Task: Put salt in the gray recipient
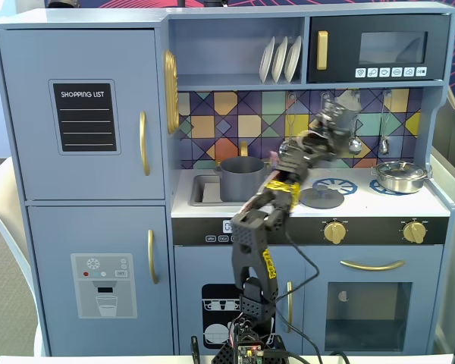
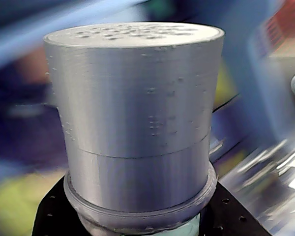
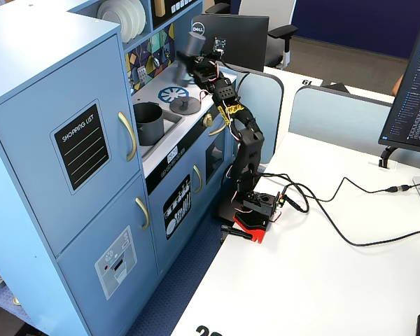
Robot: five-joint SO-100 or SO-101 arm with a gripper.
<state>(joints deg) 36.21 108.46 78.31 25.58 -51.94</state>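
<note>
The salt (image 2: 132, 93) fills the wrist view: a gray cylinder with a perforated lighter cap, a pale green label just showing at the bottom. My gripper (image 2: 137, 223) is shut on it, black jaws either side of its base. In both fixed views the arm is raised and blurred, holding the salt (image 1: 341, 105) in my gripper (image 1: 334, 123) above the stove, to the right of the gray recipient. The gray recipient (image 1: 243, 178) is a dark-gray pot standing in the sink. The salt (image 3: 192, 43), gripper (image 3: 198, 61) and pot (image 3: 148, 122) also show from the side.
A flat gray knobbed lid (image 1: 321, 199) lies on the left burner. A shiny steel pan (image 1: 400, 176) sits on the right burner. Utensils (image 1: 354, 142) hang on the tiled back wall, close behind the gripper. Plates (image 1: 280, 59) stand on the shelf above. Cables (image 3: 336, 224) run across the white desk.
</note>
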